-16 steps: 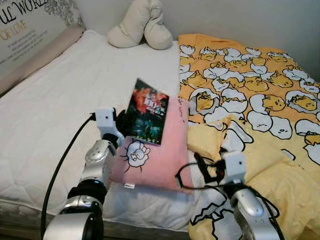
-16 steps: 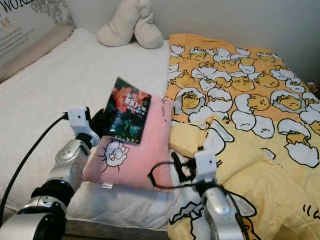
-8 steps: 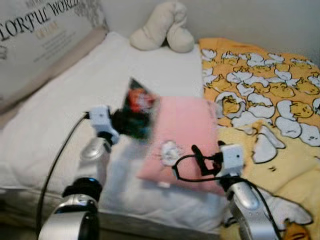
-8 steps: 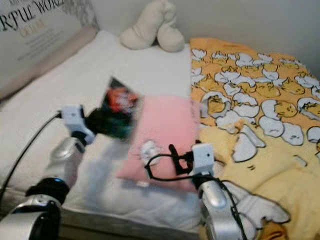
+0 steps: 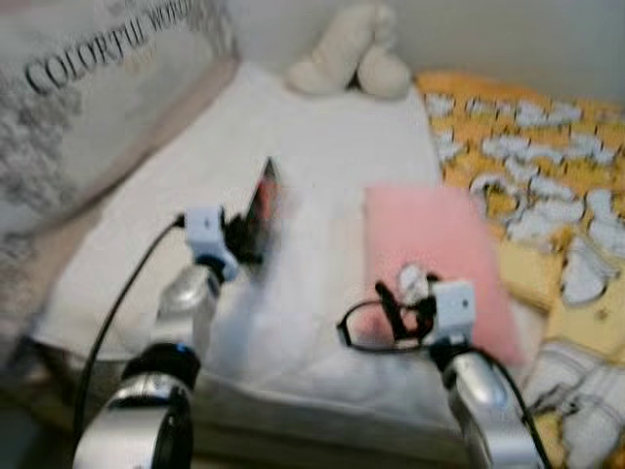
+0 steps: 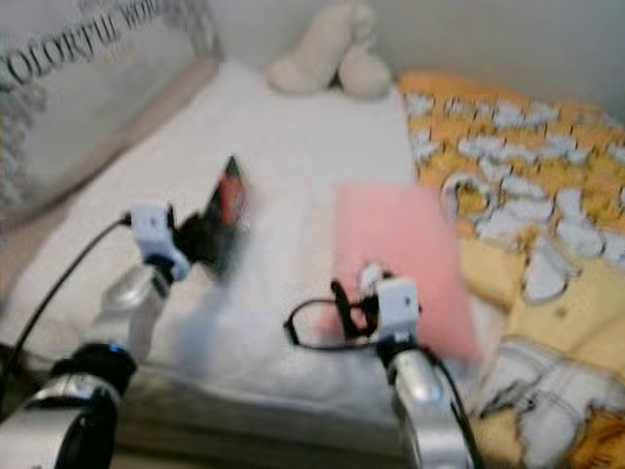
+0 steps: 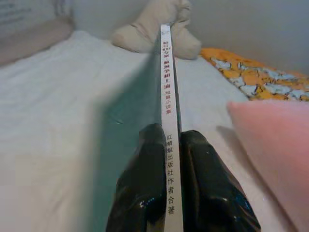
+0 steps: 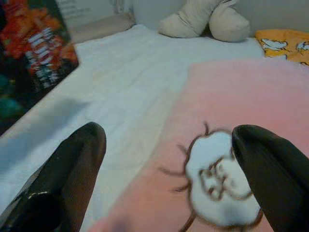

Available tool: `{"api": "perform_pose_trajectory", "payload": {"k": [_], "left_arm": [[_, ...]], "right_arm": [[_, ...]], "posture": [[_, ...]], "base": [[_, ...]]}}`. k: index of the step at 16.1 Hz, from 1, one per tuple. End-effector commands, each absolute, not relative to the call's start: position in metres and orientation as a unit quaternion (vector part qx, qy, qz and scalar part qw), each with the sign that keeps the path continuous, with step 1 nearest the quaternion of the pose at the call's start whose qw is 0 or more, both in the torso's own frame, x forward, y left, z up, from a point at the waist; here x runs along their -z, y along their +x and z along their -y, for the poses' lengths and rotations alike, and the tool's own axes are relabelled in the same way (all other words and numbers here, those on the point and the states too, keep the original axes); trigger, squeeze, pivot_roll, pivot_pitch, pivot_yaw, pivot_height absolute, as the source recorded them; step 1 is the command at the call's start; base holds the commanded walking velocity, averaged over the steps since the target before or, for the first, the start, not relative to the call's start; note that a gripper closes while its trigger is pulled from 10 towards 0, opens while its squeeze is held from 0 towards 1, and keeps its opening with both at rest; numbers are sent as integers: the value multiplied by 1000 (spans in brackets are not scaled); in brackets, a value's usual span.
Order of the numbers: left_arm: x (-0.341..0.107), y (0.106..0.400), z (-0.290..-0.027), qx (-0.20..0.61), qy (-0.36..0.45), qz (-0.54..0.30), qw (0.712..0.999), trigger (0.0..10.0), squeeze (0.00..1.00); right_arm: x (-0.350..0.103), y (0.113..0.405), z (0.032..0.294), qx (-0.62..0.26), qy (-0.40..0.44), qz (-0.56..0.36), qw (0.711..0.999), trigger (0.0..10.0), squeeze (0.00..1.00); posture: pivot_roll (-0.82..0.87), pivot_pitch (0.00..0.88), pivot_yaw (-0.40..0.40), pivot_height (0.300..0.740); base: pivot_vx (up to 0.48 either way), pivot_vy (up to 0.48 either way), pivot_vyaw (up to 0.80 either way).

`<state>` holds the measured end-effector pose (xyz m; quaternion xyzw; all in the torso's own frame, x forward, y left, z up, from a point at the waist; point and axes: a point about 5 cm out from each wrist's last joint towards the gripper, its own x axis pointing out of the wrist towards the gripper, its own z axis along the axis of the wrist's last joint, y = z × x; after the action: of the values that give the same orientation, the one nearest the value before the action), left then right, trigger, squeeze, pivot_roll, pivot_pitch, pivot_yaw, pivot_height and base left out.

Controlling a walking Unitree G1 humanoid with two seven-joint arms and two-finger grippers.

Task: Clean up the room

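Note:
My left gripper [image 7: 168, 133] is shut on a thin book [image 7: 166, 72], clamping it by the spine. The book [image 5: 262, 205] stands on edge above the white sheet [image 5: 322, 166], left of a pink pillow [image 5: 439, 244]. Its dark cover with orange and red print [image 8: 34, 53] also appears in the right wrist view. My right gripper [image 8: 169, 131] is open, its fingers [image 8: 72, 169] spread wide with nothing between them. It hovers over the near end of the pink pillow [image 8: 241, 96], by the white cartoon print [image 8: 217, 179].
A cream plush toy [image 5: 352, 63] lies at the far end of the bed. A yellow patterned duvet [image 5: 547, 147] covers the right side. A large cushion printed with "COLORFUL WORLD" [image 5: 78, 107] leans along the left. The bed's near edge is just before me.
The view has swung left and is blurred. My left gripper has carried the book from in front of the pink pillow to over the white sheet, now edge-on to me.

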<state>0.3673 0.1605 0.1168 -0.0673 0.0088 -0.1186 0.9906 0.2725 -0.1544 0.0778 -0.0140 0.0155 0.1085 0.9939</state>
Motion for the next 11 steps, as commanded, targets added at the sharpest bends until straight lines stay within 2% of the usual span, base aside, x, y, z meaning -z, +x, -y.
{"api": "perform_pose_trajectory", "payload": {"k": [1,3,4,7,11], "left_arm": [[-126,372,-146,151,-62,3,987,0,0],[-124,372,-143,153,-52,-6,987,0,0],[-119,372,-143,137,-64,-26,988,10000,0],[-124,371,-137,144,-63,7,988,10000,0],[-126,372,-135,137,-49,11,989,10000,0]], "right_arm": [[-76,272,159,-100,-11,-18,995,10000,0],[-76,271,159,-98,-11,-18,995,10000,0],[-76,271,160,-97,-12,-18,995,10000,0],[-76,271,160,-94,-12,-16,995,10000,0],[-76,270,160,-94,-13,-17,995,10000,0]], "posture": [[103,0,-18,740],[99,0,-17,740],[96,0,-16,740],[89,0,-14,740],[88,0,-16,740]], "base": [[0,480,0],[0,463,0],[0,0,0],[0,0,0],[480,0,0]]}}
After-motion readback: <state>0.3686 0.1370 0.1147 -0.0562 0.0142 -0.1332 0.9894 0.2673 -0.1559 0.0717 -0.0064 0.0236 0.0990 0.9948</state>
